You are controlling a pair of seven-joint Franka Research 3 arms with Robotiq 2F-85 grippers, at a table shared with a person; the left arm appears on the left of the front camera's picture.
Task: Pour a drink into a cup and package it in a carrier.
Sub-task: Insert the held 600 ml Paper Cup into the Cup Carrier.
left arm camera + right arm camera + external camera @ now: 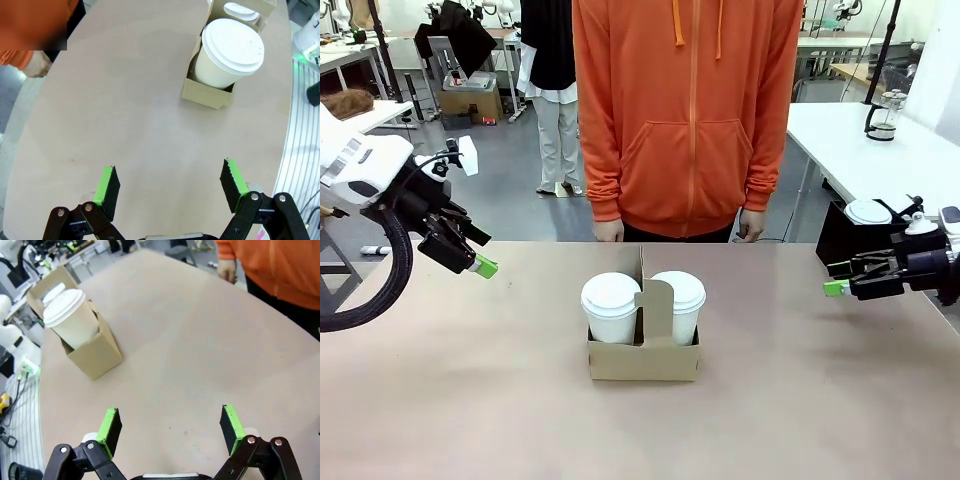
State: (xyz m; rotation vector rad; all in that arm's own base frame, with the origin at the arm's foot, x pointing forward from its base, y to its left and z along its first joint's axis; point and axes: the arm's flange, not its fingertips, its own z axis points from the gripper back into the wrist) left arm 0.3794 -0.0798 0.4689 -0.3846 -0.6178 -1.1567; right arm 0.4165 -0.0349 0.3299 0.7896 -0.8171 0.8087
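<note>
Two lidded cups (pixel 611 305) in carrier (pixel 643 360), both grippers (pixel 170 186) (pixel 170 429) spread apart, front view adds press pot (pixel 886 115)

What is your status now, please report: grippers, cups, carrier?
Left gripper open, right gripper open, both empty. Two lidded cups seated in carrier. Table between them otherwise clear.

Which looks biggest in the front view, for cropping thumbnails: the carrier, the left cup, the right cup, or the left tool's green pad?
1. The carrier.
2. The left cup and right cup: alike, so no ranking.
3. The left tool's green pad, smallest.
</note>
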